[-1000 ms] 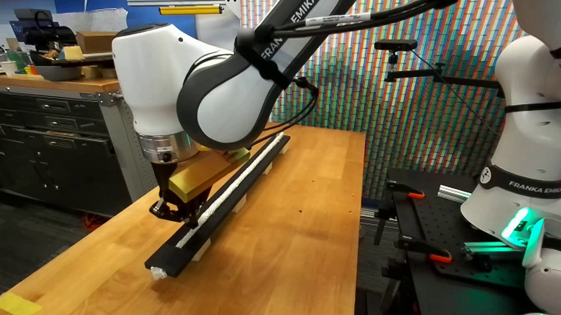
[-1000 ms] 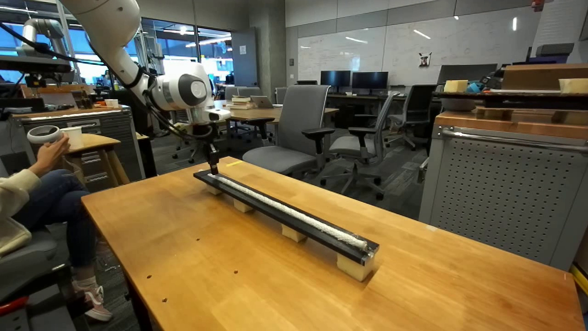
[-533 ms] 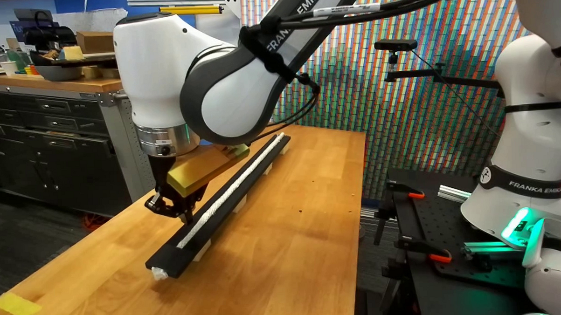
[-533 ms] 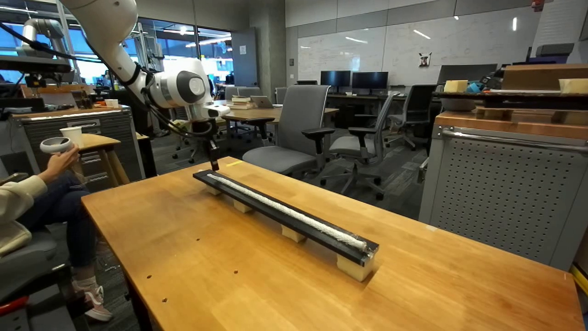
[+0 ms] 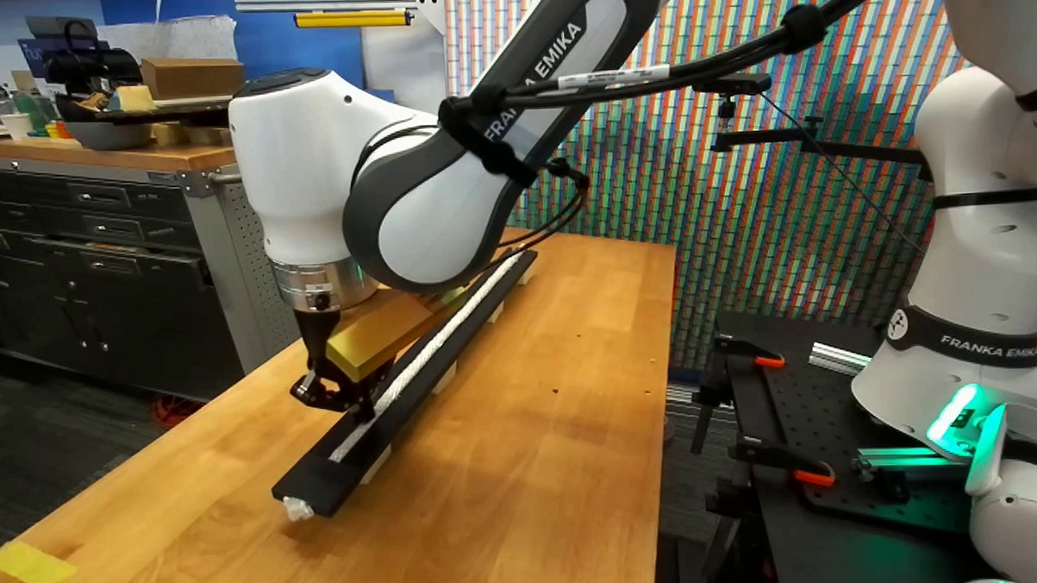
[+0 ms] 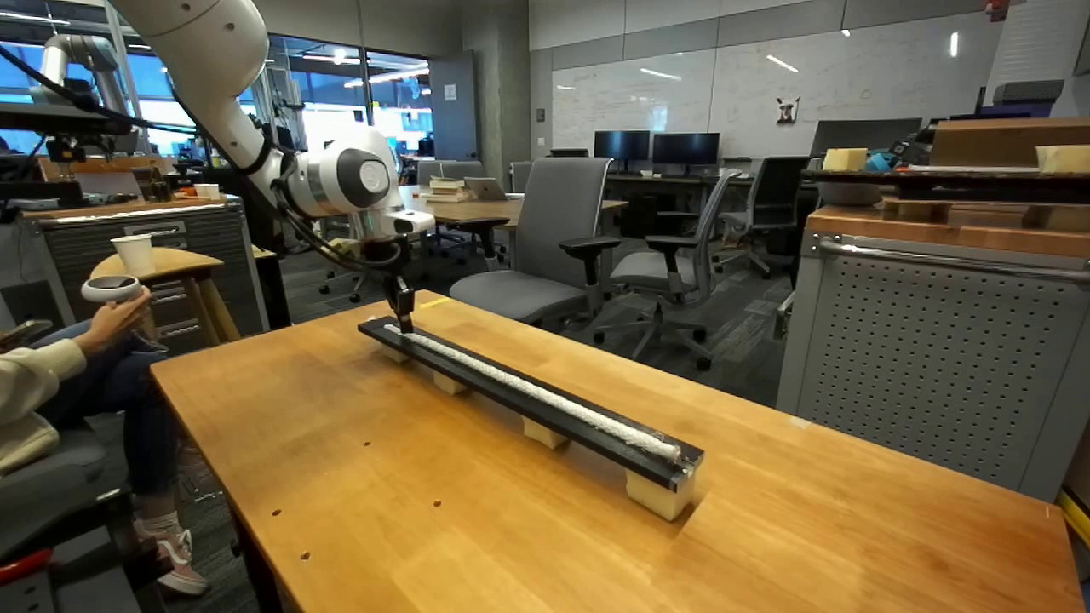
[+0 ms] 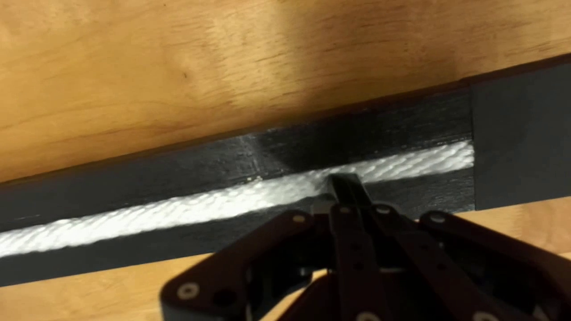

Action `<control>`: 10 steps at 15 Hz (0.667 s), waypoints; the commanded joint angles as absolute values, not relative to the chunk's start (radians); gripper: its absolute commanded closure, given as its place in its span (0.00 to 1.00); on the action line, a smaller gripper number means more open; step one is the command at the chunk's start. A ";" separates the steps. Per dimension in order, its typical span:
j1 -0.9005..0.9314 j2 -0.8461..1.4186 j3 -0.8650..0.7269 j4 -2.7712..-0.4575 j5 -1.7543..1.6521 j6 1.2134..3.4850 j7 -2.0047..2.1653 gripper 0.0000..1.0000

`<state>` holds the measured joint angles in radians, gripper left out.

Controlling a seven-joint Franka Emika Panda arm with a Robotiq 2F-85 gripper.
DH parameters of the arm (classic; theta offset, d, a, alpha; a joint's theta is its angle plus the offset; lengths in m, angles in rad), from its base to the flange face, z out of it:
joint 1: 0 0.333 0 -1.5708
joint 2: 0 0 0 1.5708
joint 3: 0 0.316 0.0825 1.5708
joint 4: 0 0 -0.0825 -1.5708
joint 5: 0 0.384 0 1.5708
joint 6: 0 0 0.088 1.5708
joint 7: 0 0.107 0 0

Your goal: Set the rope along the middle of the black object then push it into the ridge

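The white rope [image 7: 134,218] lies straight along the middle of the black object [image 7: 522,133], a long bar; both exterior views show the rope [image 5: 426,355] and the bar [image 6: 372,323] too. Under the rope the ridge is hidden, and how deep the rope sits I cannot tell. My gripper [image 7: 345,178] is shut, its fingertips together with nothing between them. They come down on the rope close to the end covered by a flat black piece, and seem to touch it. In an exterior view the gripper [image 6: 407,329] points down at the bar's far end.
Several pale blocks [image 6: 657,495] raise the bar off the wooden table [image 5: 560,480]. A white clump [image 5: 297,508] sticks out at one bar end. Yellow tape [image 5: 32,563] marks a table corner. Chairs [image 6: 545,230] stand behind the table, and a person [image 6: 51,358] sits beside it.
Half a second ago the fingertips had lifted and swung off the rope's side. Now they are lowered onto it again, slightly farther from that bar end than one second ago. The gripper stays shut.
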<state>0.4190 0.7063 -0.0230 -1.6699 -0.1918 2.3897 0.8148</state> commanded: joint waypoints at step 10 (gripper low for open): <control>0.424 0.630 -0.024 -1.732 -0.185 2.388 0.842 0.96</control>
<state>0.4192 0.6955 -0.0225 -1.6753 -0.1897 2.3871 0.8224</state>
